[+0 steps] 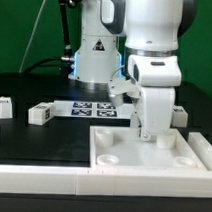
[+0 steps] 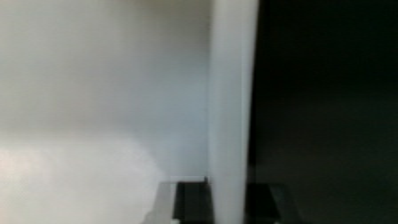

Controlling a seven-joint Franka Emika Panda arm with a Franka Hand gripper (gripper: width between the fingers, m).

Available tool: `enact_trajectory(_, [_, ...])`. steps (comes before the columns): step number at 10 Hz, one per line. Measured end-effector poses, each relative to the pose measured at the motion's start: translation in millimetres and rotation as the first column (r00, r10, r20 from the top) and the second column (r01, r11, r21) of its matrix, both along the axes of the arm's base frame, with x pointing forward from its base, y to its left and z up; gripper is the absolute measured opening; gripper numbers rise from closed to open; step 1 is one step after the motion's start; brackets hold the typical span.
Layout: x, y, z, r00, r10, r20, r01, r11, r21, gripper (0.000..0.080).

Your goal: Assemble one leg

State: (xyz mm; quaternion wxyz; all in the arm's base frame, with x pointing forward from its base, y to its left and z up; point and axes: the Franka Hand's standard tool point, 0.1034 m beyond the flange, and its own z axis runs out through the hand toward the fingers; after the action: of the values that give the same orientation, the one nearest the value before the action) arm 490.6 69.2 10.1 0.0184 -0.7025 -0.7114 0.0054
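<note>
The Panda arm wears glossy white rounded shells with dark joint seams; its base carries a triangular warning sticker and a blue glow.

Arm: one. Tray: one, at least three sockets showing. Loose legs: four, leg, leg, leg, leg. Marker board: one, tag count unclear.

No legible words; a triangle sign on the robot base (symbol blurred).
</note>
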Motion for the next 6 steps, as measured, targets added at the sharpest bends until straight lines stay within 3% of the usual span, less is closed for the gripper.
enact_trajectory(3, [0.3, 17.6, 1.7, 0.999, -0.038, -0.014, 0.037, 0.999, -0.009, 0.006])
enact_trajectory(6, [0.2, 17.2, 2.1, 0.999, -0.037, -0.02, 0.037, 0.999, -0.013, 0.006])
